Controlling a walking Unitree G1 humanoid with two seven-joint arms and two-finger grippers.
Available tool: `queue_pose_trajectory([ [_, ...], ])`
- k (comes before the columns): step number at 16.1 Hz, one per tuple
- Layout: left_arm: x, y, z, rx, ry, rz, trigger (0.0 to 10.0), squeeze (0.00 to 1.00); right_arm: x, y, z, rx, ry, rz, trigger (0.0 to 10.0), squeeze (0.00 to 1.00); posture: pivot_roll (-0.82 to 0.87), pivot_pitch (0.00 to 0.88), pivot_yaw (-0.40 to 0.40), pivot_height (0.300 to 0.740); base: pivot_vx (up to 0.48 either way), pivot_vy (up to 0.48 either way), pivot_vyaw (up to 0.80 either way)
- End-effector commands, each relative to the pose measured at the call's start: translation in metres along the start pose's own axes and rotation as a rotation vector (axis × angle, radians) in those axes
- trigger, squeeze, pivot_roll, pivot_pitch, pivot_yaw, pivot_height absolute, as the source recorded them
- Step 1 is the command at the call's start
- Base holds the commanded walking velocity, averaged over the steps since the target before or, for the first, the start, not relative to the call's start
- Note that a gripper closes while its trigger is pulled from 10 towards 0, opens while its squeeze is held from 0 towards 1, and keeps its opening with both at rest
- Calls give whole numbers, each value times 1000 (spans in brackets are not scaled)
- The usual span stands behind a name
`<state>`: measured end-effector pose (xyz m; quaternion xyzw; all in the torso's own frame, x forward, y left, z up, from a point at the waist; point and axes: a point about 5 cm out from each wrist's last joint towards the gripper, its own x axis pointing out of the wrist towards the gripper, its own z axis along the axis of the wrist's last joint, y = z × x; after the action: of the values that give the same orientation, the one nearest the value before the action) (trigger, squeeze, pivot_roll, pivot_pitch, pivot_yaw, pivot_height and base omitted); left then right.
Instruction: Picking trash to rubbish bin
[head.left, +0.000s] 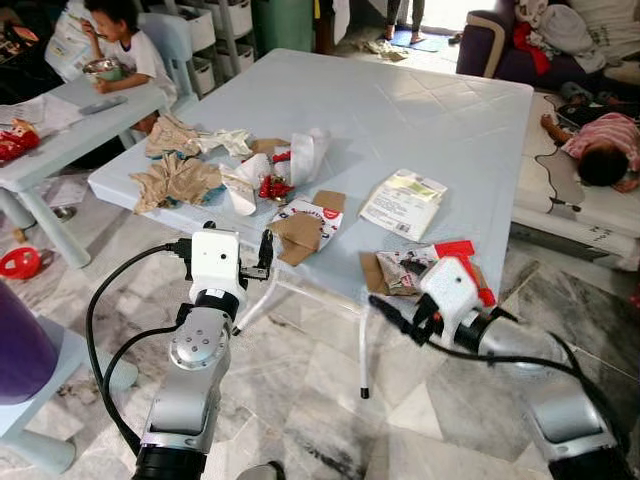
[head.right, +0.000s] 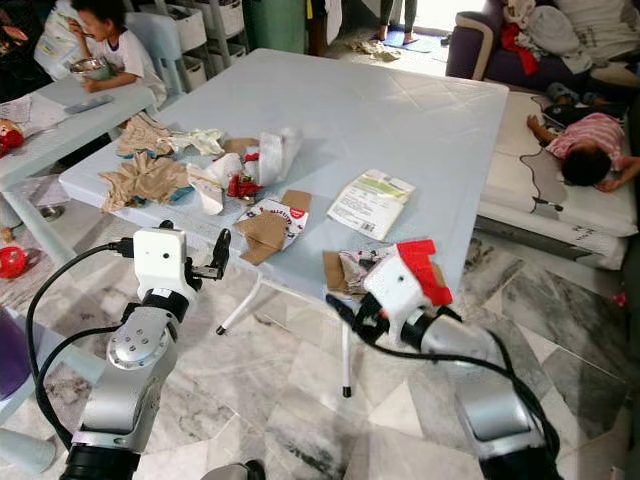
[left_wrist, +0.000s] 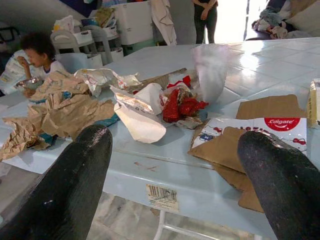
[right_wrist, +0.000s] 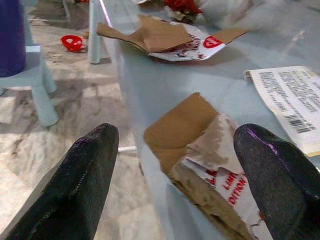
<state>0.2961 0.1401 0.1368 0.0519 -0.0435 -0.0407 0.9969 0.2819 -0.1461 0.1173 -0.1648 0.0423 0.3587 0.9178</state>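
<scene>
In the upper left of the head view a child sits at a small side table with a bowl. Right of that, a pale blue surface fills the middle of the frame, its near edge strewn with trash. At the left of the litter lies crumpled brown paper, then a white wrapper and red scraps beside a clear plastic cup. A torn Colgate carton lies at the near edge, and a printed white packet lies further right.

The left gripper hangs at lower left of centre, just off the surface's edge before the Colgate carton, its fingers spread wide and holding nothing. The right gripper, lower right of centre, is likewise wide apart and empty, facing a ripped cardboard box that overhangs the near edge.

At the far right, a person lies on a mattress on the marble floor.
</scene>
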Motion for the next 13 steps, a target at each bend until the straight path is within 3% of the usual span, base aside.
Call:
queue_pose_trajectory([
  [1,2,1,-2,3,15,-3,10000,0,0,3,0,0,-6,26,10000,0,-53,50,24,740,0,0,0],
  [5,4,1,-1,4,12,-3,10000,0,13,0,-11,-25,75,-81,10000,0,-51,48,23,740,0,0,0],
  [10,4,1,-1,1,13,0,10000,0,23,9,-24,4,135,-96,10000,0,-42,48,22,740,0,0,0],
  [12,4,1,-1,2,14,-1,10000,0,25,7,-27,33,136,-132,0,0,-42,50,23,740,0,0,0],
  [13,4,1,-2,3,15,-3,10000,0,24,4,-28,57,132,-156,0,0,-45,50,24,740,0,0,0],
])
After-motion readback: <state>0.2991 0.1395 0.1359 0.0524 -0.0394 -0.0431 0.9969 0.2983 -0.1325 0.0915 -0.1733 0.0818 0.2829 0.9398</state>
